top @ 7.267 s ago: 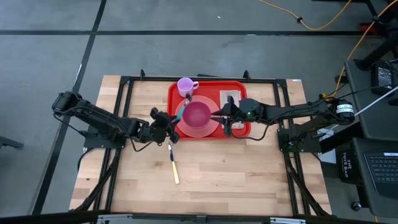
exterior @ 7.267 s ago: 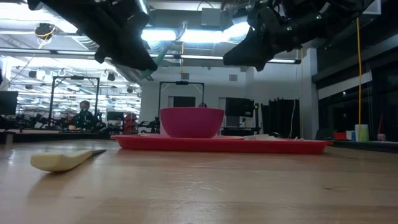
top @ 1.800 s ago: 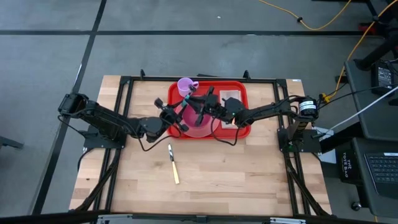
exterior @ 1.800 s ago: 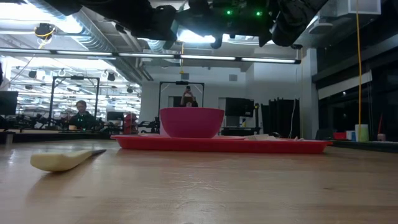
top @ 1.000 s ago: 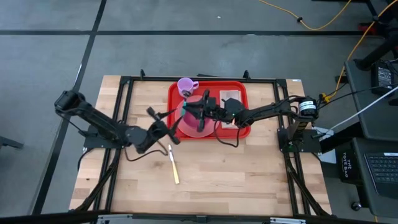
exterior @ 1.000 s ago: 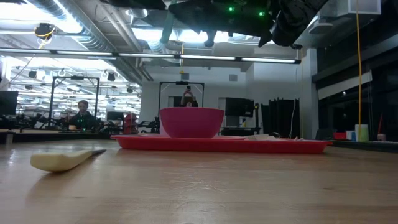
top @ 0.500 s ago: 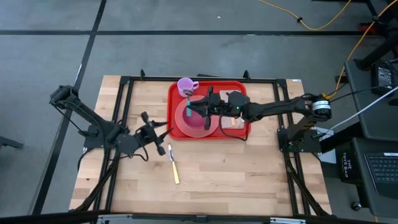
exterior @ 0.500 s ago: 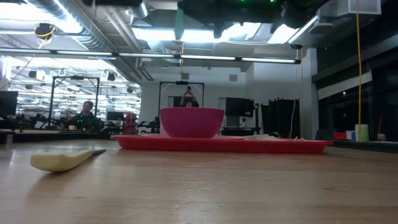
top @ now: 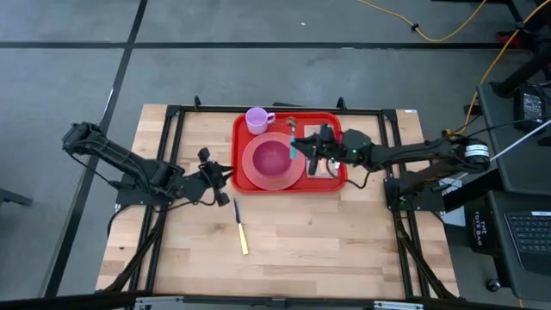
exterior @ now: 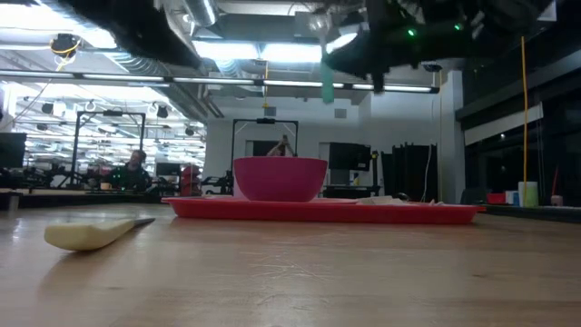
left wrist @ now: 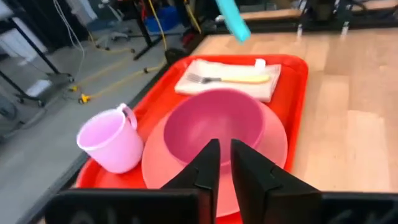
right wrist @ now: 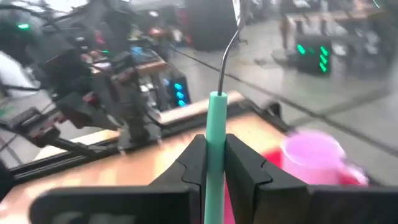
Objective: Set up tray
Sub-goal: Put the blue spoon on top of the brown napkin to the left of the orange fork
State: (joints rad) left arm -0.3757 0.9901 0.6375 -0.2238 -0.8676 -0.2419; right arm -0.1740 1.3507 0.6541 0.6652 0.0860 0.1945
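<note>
The tray (top: 331,176), a smooth bright red plastic rectangle with rounded corners and a low raised rim, lies at the far middle of the pale planked wooden tabletop (top: 284,258). On the tray a round pink plate (top: 255,176) carries a deep glossy magenta bowl (top: 272,158); a pale lilac handled mug (top: 256,120) stands in the tray's far left corner, and a folded white napkin (left wrist: 219,86) with a cream-handled fork (left wrist: 224,78) lies by the tray's right side. The right pincer (top: 310,147) hangs above the tray, between bowl and napkin, clamped on a teal-handled utensil (right wrist: 217,146) with a thin bent metal stem. The left pincer (top: 225,178) sits just left of the tray, its dark fingers drawn narrow with a slim gap, holding nothing. A cream-handled knife (top: 240,228) lies on the wood near of the tray.
</note>
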